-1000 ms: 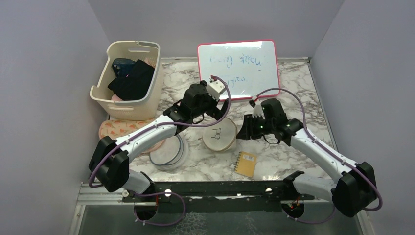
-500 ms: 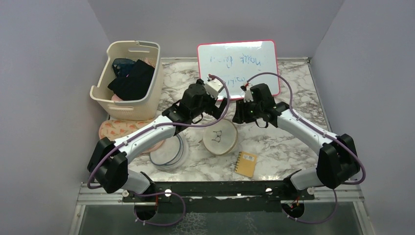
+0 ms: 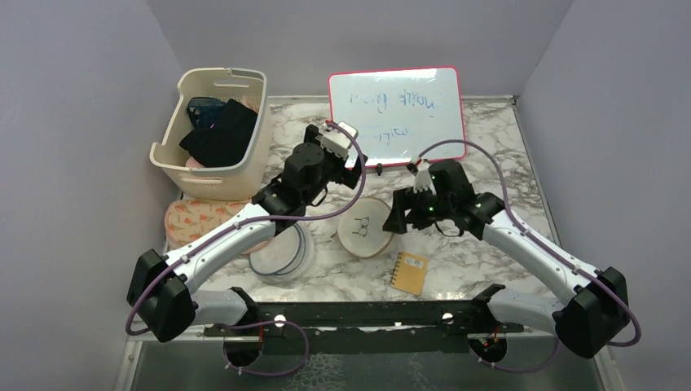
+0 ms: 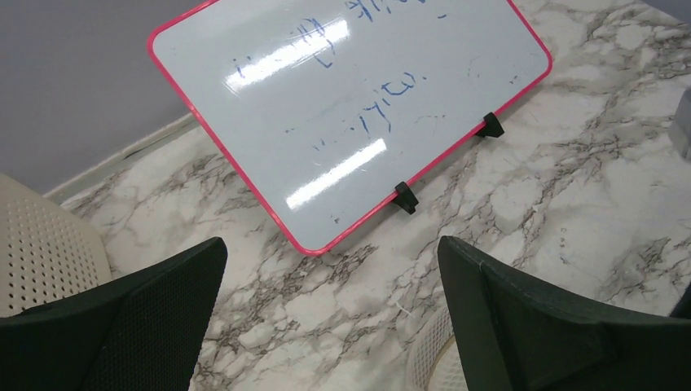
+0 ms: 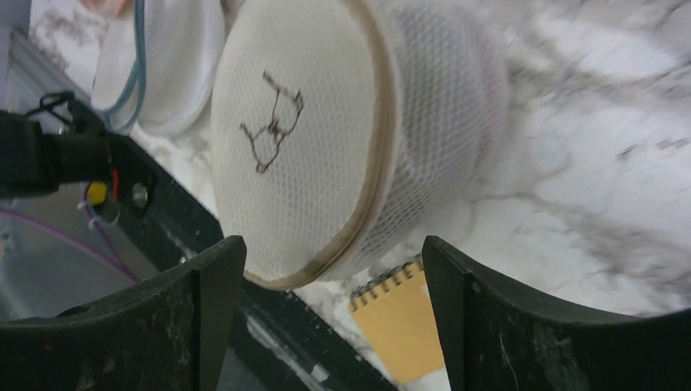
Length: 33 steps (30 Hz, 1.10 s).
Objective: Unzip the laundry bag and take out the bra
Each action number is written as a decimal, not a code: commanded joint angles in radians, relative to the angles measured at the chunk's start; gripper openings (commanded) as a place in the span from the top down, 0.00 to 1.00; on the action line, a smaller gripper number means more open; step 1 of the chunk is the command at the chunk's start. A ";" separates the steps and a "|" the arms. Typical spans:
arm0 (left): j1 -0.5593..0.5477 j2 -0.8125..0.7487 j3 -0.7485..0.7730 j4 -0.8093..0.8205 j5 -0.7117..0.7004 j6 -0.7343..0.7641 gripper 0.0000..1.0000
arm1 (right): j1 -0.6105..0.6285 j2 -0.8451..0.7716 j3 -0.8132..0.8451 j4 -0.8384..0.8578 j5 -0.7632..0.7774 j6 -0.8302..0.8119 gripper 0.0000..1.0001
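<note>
The laundry bag (image 3: 367,226) sits mid-bench between the two arms, a round mesh drum on the marbled bench (image 3: 489,155). Its flat tan top carries a small dark line drawing of a bra and no lettering. The drum is tipped: that top faces mostly up, with the white mesh side showing along the right rim.

The right hand (image 3: 399,216) is at the bag's right edge, fingers well apart. From the right wrist, the bag fills the gap beyond them; whether either finger touches the mesh cannot be told.

The left hand (image 4: 334,318) hangs above the bench beyond the bag, fingers spread wide and holding nothing, turned toward a red-framed whiteboard (image 3: 397,114) propped at the back. Faint blue marker lines on the board are too smeared to read.

A small tan spiral notebook (image 3: 409,271) with a pale label lies near the bag on the near right; its print is too small to read. A clear disc with a blue rim (image 3: 279,252) lies to the bag's left. A cream basket (image 3: 244,175) of dark clothing stands at the far left.
</note>
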 commanded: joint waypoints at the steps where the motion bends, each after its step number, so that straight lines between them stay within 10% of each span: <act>1: -0.001 -0.013 -0.014 0.029 -0.071 0.029 0.01 | 0.084 0.009 -0.091 0.033 -0.105 0.132 0.21; 16: 0.000 -0.002 -0.038 0.061 -0.071 0.033 0.01 | 0.012 0.144 -0.158 0.297 0.018 0.161 0.63; 27: -0.001 0.019 -0.027 0.052 0.042 0.022 0.01 | -0.168 0.358 0.064 0.270 0.135 -0.095 0.55; 33: -0.001 0.034 -0.029 0.064 0.104 0.032 0.01 | -0.175 0.327 0.151 0.204 0.146 -0.131 0.30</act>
